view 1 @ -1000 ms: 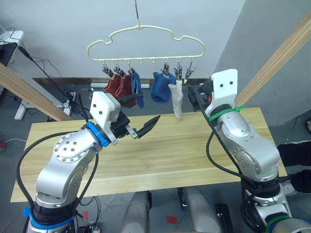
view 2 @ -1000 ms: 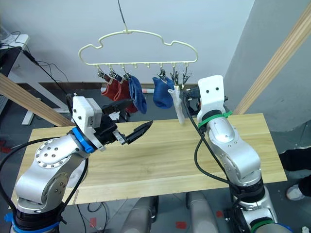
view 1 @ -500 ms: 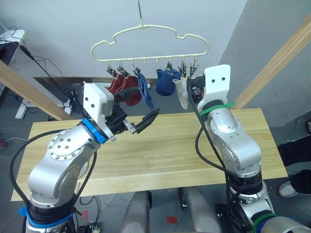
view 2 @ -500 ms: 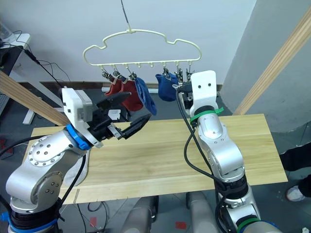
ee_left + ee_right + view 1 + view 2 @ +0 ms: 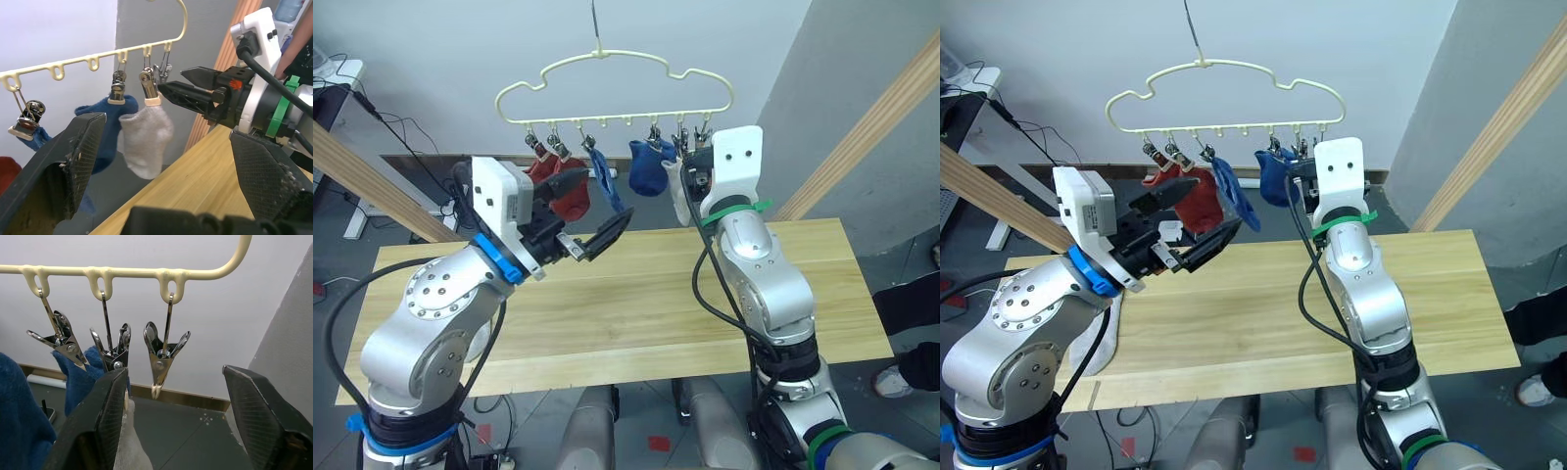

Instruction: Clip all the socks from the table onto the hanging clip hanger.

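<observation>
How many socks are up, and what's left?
Done: five hang on the clip hanger: two red socks, two blue socks, one grey sock. In hand: nothing; left gripper and right gripper are open. Left: possibly the pale shape at the table edge.
</observation>
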`<state>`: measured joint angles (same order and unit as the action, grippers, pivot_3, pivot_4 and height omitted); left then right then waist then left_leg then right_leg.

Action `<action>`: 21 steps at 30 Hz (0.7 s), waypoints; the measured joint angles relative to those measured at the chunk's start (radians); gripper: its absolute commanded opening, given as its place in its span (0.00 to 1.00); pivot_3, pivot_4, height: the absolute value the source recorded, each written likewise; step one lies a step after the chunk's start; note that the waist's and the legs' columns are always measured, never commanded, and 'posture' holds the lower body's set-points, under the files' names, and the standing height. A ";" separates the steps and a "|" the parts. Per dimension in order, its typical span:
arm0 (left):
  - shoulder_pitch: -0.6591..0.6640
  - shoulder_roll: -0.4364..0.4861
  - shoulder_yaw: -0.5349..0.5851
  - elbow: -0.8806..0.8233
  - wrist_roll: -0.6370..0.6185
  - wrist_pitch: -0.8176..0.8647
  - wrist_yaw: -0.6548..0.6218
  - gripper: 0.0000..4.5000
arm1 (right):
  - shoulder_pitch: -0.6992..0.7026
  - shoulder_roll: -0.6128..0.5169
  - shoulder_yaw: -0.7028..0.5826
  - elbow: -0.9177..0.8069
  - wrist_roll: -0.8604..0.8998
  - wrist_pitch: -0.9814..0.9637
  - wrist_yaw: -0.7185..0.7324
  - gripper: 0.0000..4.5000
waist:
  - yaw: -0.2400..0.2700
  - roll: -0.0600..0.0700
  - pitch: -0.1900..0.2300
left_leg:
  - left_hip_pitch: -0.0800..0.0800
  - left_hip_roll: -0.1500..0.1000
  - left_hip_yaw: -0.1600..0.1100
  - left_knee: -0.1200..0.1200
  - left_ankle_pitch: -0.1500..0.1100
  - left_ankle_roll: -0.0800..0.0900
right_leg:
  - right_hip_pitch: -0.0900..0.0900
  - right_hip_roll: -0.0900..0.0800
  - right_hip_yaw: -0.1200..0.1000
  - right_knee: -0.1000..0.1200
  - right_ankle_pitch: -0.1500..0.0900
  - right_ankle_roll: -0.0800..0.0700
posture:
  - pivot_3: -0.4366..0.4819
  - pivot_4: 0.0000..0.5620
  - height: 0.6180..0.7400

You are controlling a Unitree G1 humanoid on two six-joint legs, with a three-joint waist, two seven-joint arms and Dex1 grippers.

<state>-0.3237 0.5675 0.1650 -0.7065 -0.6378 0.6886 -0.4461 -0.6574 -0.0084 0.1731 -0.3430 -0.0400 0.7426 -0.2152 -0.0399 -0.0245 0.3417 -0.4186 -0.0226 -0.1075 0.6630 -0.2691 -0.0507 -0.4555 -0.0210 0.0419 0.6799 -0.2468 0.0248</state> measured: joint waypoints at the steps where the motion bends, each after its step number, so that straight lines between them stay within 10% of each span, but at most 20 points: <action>1: 0.000 0.000 -0.002 0.000 0.000 0.000 0.000 1.00 | -0.003 0.004 -0.003 0.003 -0.003 -0.005 0.000 0.51 | 0.000 0.000 0.000 | 0.000 0.000 0.000 0.000 0.000 0.000 | 0.000 0.000 0.000 0.000 0.000 0.000 | 0.54 0.64 1.00; 4: 0.000 0.000 -0.002 -0.001 0.000 0.000 0.003 1.00 | -0.015 0.009 -0.017 0.023 -0.021 -0.018 0.001 0.29 | 0.000 0.000 0.000 | 0.000 0.000 0.000 0.000 0.000 0.000 | 0.000 0.000 0.000 0.000 0.000 0.000 | 0.54 0.64 1.00; 19: 0.008 0.008 -0.003 -0.010 0.000 0.000 0.004 1.00 | -0.021 0.054 -0.034 0.039 -0.056 -0.032 0.027 0.29 | 0.000 0.000 0.000 | 0.000 0.000 0.000 0.000 0.000 0.000 | 0.000 0.000 0.000 0.000 0.000 0.000 | 0.53 0.64 1.00; 21: 0.008 0.008 -0.003 -0.011 0.000 0.000 0.004 1.00 | -0.021 0.059 -0.034 0.037 -0.056 -0.032 0.036 0.42 | 0.000 0.000 0.000 | 0.000 0.000 0.000 0.000 0.000 0.000 | 0.000 0.000 0.000 0.000 0.000 0.000 | 0.53 0.64 1.00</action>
<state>-0.3155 0.5751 0.1625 -0.7175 -0.6380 0.6886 -0.4423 -0.6779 0.0510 0.1388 -0.3064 -0.0963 0.7107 -0.1791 -0.0396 -0.0245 0.3417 -0.4185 -0.0226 -0.1075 0.6630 -0.2692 -0.0505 -0.4555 -0.0210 0.0419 0.6802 -0.2467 0.0247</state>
